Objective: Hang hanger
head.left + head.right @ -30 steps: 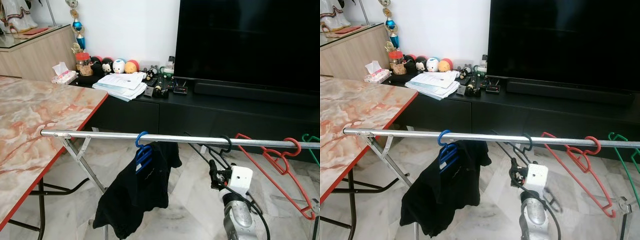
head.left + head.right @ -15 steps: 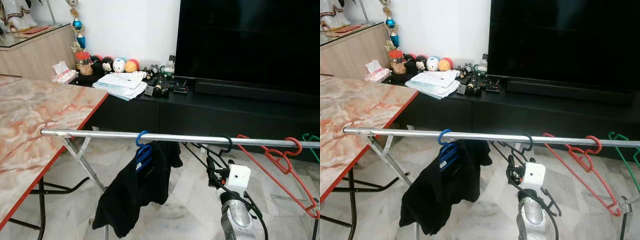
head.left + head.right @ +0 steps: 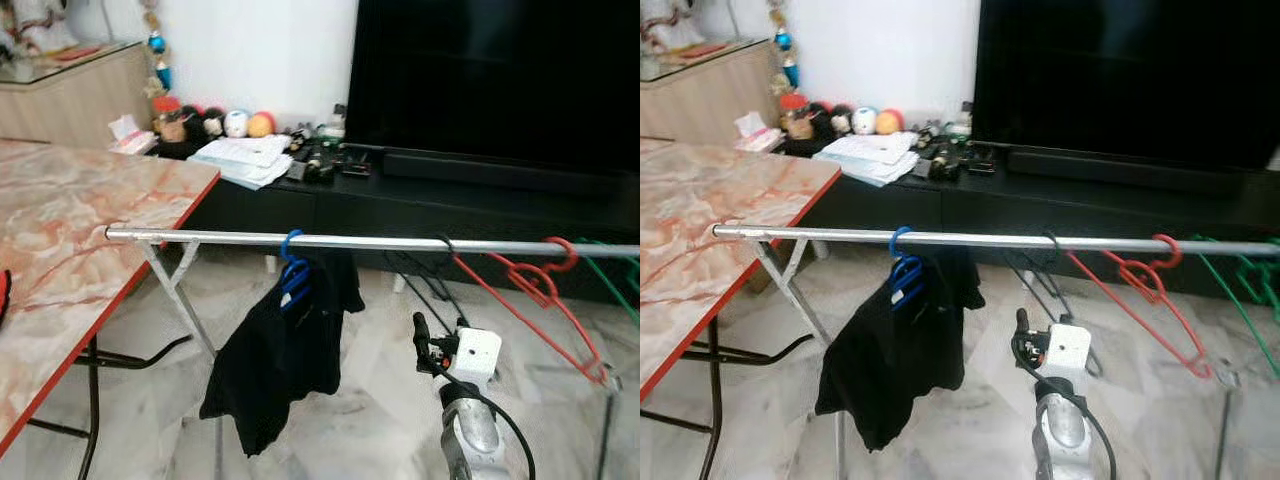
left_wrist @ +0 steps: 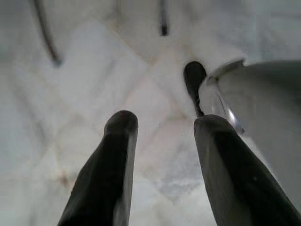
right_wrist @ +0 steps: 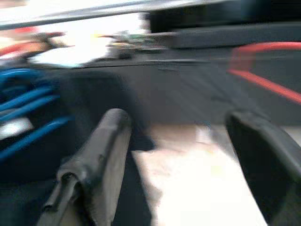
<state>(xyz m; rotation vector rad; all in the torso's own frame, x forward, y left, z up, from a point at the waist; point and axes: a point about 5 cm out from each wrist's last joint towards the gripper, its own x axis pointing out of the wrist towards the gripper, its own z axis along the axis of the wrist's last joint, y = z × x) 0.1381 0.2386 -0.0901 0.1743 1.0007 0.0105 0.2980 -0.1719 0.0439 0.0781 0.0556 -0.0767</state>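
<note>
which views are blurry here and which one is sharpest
Right wrist view: heavy motion smear across the blue hanger and red hanger. Both eye views: slightly soft, the rail readable. Left wrist view: fingers fairly sharp, floor hazy.

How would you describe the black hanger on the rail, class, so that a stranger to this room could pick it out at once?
Find the long silver rail that runs across in front of the black TV cabinet. Hooked on it, between the blue hanger carrying a black garment and the red hanger, is the black hanger. It alone is thin, black and bare.
</note>
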